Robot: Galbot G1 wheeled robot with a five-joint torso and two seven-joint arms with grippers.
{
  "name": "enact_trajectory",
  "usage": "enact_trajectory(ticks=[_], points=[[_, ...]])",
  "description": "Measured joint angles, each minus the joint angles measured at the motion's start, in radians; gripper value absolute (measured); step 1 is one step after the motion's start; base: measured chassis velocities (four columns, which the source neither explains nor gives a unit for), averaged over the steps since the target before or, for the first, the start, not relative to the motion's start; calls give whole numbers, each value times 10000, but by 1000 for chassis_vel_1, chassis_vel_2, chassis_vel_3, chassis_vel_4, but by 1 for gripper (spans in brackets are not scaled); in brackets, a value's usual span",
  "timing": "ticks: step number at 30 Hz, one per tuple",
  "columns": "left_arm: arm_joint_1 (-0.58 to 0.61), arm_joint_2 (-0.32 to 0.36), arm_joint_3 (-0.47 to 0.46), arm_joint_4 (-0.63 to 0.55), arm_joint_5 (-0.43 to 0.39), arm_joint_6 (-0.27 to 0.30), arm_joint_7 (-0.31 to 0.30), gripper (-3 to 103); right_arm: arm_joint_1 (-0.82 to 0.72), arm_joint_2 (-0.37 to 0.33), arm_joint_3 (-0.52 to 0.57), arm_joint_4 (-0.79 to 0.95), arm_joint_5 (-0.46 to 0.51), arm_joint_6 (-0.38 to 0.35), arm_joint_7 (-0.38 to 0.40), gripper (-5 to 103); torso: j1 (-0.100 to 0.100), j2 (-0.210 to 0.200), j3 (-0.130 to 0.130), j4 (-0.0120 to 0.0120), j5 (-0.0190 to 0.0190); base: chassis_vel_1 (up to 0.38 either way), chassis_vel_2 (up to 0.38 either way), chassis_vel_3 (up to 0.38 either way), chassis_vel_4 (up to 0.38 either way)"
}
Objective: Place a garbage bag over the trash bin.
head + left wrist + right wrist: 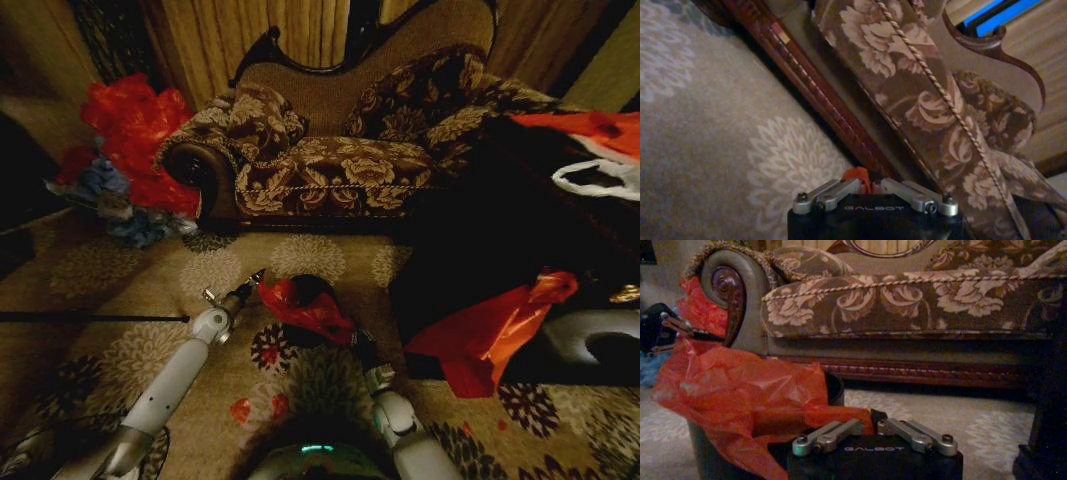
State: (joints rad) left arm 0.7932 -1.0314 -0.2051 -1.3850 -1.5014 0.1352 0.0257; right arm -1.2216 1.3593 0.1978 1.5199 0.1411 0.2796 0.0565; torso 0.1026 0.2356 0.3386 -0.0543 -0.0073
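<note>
The garbage bag (300, 305) is thin crinkly red plastic, stretched across the top of the trash bin (322, 288), a small black cylinder on the carpet in front of me. My left gripper (252, 282) is shut on the bag's left edge, and a bit of red plastic (857, 174) shows between its fingers (833, 192). My right gripper (356, 346) is shut on the bag's near right edge. In the right wrist view the bag (747, 395) drapes over the bin's rim (835, 385) and down its near wall, with the right gripper (870, 426) pinching it.
A floral sofa (340, 160) stands close behind the bin. A heap of red plastic (135, 125) lies at the back left. A dark table (520, 240) with a larger red-orange bag (500, 330) and a grey curved object (590, 340) crowds the right. A thin black rod (100, 318) crosses the carpet at left.
</note>
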Motion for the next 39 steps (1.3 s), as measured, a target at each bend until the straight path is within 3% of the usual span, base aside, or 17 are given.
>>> enact_trajectory(ticks=[18, 31, 39], points=[[-741, -946, 133, 1822, 432, -202, -213, 0, 461, 415, 17, -1236, -121, -4, -58, 0, 0, 0, 0, -1, 0, 0, 0, 0, 0], [281, -223, 201, 1233, 521, -135, -101, 0, -356, 311, -76, -783, -308, 87, -142, 0, -2, 0, -1, 0, -1, 0, 0, 0, 0], [224, -240, 268, 1491, 647, -135, -9, 0, -228, 391, -59, -1183, -380, 178, -159, 0, -2, 0, -1, 0, 1, 0, 0, 0, 0]])
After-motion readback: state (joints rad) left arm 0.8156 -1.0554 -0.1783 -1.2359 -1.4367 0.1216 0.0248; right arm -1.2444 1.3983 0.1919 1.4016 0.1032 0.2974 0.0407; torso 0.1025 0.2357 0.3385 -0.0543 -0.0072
